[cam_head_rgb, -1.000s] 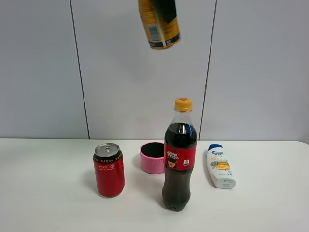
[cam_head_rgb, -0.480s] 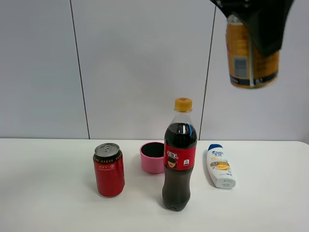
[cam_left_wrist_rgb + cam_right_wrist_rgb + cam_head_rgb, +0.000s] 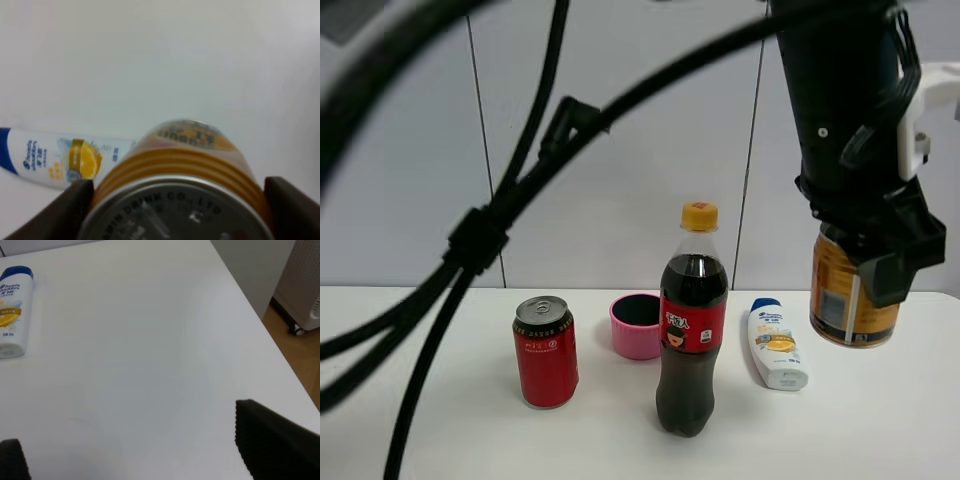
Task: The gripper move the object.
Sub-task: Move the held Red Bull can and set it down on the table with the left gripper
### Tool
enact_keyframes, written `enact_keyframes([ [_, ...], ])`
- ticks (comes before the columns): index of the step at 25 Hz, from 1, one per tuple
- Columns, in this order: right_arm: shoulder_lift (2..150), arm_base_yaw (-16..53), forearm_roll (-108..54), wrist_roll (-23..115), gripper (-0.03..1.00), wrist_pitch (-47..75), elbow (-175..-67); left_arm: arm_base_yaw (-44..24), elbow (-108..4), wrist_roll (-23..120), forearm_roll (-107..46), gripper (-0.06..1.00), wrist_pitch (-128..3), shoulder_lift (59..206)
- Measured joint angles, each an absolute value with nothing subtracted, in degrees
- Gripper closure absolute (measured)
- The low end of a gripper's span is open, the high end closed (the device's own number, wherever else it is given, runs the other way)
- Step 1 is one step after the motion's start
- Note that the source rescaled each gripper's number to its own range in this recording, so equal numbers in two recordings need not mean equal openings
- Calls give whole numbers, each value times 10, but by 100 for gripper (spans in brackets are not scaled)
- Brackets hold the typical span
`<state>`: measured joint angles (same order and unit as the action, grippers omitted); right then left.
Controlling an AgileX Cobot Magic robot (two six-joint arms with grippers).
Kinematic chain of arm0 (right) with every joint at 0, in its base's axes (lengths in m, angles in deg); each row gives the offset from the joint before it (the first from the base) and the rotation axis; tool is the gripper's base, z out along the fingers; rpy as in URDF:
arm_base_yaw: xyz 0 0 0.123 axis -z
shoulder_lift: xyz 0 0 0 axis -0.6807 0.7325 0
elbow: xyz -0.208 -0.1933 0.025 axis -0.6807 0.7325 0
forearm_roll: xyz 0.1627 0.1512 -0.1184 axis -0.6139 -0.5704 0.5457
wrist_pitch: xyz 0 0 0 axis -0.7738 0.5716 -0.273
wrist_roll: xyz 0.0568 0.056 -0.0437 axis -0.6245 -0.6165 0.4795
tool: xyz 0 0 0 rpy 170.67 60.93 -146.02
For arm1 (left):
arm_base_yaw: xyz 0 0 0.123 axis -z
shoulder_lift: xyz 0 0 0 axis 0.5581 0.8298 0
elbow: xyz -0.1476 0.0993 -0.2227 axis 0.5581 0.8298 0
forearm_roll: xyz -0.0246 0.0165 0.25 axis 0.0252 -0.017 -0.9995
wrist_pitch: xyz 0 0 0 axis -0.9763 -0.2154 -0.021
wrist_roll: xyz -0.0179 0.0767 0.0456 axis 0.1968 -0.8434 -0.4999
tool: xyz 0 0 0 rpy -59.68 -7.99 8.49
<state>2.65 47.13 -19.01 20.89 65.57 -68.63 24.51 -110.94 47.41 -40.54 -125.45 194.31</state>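
The left pincer (image 3: pixel 872 262), out over the right side of the desk (image 3: pixel 440 430), is clamped on the golden-orange can (image 3: pixel 845 305), one jaw on either side near its silver top. The can hangs upright just right of the flat-lying white shampoo bottle (image 3: pixel 777 345). The right pincer (image 3: pixel 142 455) stands wide, with nothing between its tips.

Bright, even lighting; faint soft shadows on the white surface (image 3: pixel 820 430). My cables (image 3: pixel 470 240) loom dark and defocused up close; the can (image 3: pixel 175 165) between my jaws is blurred.
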Motion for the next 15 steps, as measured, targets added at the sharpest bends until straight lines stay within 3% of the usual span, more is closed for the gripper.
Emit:
enact_keyframes([
  [15, 26, 471, -190, 209, -3, 656, -686, 238, -1109, 458, -420, 93, -1198, 2052],
])
